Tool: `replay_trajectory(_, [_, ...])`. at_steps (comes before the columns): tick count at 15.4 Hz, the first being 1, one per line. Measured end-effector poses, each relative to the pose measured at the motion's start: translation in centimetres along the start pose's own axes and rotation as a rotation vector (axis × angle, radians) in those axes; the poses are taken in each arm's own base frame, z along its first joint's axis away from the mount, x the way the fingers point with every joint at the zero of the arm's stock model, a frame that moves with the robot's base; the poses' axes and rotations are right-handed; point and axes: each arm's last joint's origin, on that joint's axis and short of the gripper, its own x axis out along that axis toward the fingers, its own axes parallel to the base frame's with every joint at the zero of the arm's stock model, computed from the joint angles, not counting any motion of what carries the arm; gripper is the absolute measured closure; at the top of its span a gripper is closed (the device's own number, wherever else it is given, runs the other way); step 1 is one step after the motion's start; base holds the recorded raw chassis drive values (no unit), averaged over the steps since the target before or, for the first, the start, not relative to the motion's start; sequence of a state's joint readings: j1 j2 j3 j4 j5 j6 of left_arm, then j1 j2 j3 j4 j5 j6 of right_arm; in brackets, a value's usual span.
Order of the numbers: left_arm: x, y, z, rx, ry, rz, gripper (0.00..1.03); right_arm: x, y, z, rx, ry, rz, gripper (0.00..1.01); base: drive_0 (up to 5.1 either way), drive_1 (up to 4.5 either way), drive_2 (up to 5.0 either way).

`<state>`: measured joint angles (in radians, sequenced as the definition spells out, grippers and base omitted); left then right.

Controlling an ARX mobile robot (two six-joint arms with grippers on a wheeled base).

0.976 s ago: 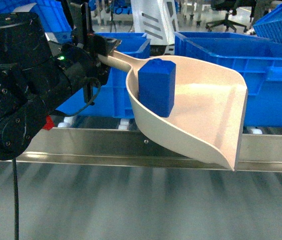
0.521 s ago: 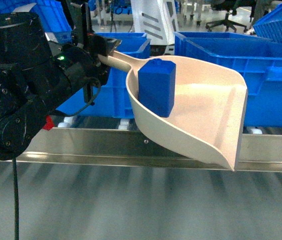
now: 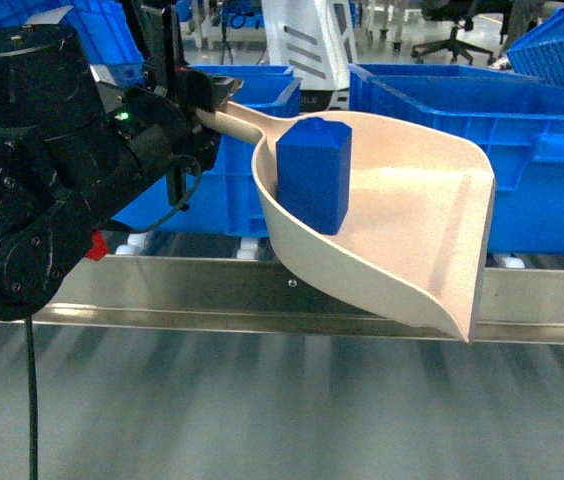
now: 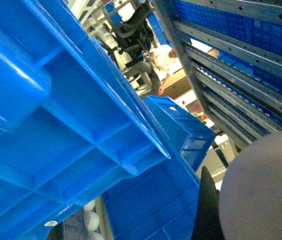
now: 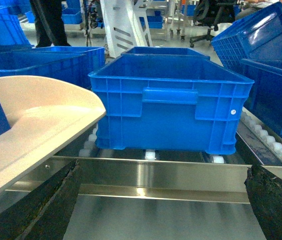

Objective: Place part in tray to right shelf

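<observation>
Blue part stands upright in the beige tray, seemingly above the steel shelf.

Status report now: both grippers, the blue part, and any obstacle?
Left gripper shut on tray handle; right gripper open, empty. Part upright in tray. Blue crate occupies right shelf.

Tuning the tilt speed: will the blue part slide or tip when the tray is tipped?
The part is taller than wide, standing against the tray wall, so it probably topples first. Both look like smooth plastic, so it likely slides afterwards. Probably light; the tray shows no flex.
</observation>
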<state>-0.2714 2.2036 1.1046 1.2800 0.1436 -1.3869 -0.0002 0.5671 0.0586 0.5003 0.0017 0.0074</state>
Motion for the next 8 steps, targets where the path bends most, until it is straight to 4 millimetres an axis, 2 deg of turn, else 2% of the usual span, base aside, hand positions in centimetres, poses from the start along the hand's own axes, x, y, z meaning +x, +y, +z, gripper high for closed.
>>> replay_trajectory(8, [0.01, -0.01, 0.0, 0.0, 0.0, 0.0, 0.9, 0.0, 0.0, 0.0, 0.0, 0.0, 0.0, 0.03, 0.0, 0.0, 0.0])
